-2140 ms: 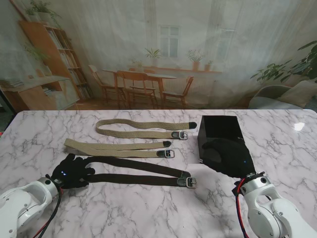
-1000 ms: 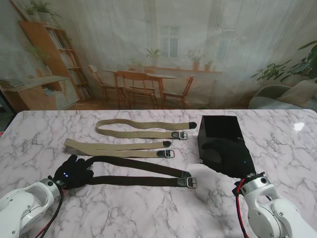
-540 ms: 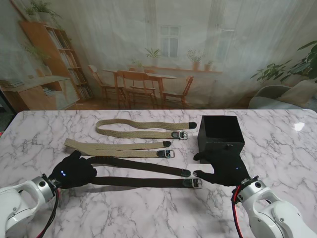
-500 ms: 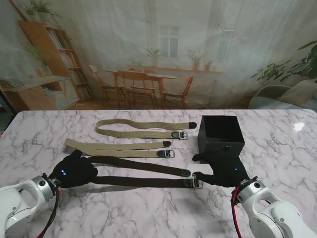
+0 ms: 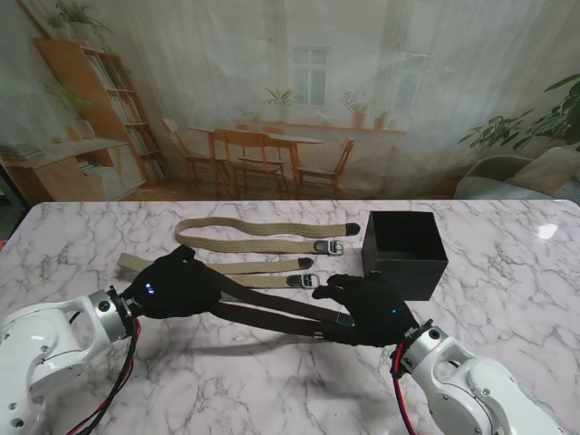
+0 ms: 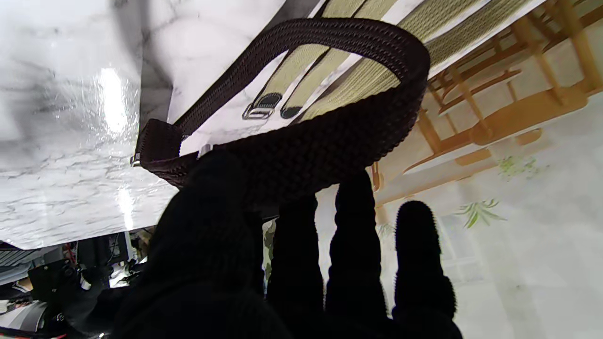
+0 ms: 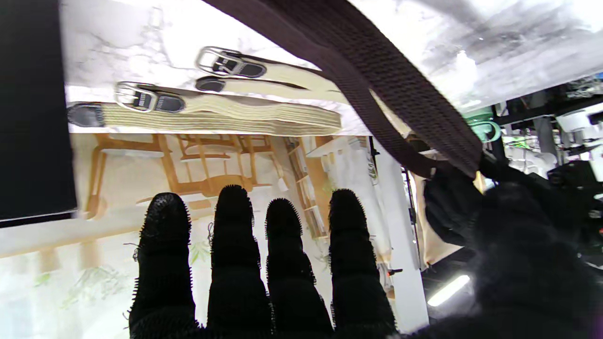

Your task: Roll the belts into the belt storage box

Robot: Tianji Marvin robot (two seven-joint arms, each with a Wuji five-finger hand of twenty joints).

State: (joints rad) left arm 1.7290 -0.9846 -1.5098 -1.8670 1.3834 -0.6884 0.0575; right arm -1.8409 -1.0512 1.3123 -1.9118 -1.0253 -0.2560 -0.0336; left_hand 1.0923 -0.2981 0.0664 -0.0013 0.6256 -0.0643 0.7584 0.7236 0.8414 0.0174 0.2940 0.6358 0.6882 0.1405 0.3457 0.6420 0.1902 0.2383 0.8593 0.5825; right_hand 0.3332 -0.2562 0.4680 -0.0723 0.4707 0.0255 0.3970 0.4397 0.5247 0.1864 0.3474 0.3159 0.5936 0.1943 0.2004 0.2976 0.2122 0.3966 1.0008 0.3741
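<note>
A dark brown woven belt, folded double, hangs between my two hands just over the marble table, with its shadow on the top beneath it. My left hand is part closed around the folded loop end; in the left wrist view the loop curls over my fingers with the thumb pressed on it. My right hand covers the buckle end, and the strap runs to its thumb while the fingers stay straight. The black storage box stands open-topped just beyond and right of the right hand.
Two beige belts lie flat, folded double, beyond the hands: one farther and one nearer, their buckles pointing toward the box. The beige belts and the box wall also show in the right wrist view.
Both hands have moved inward, the left also up and away from me. The right hand has left the front of the box and moved over the buckle end. The dark belt has risen off the table.
</note>
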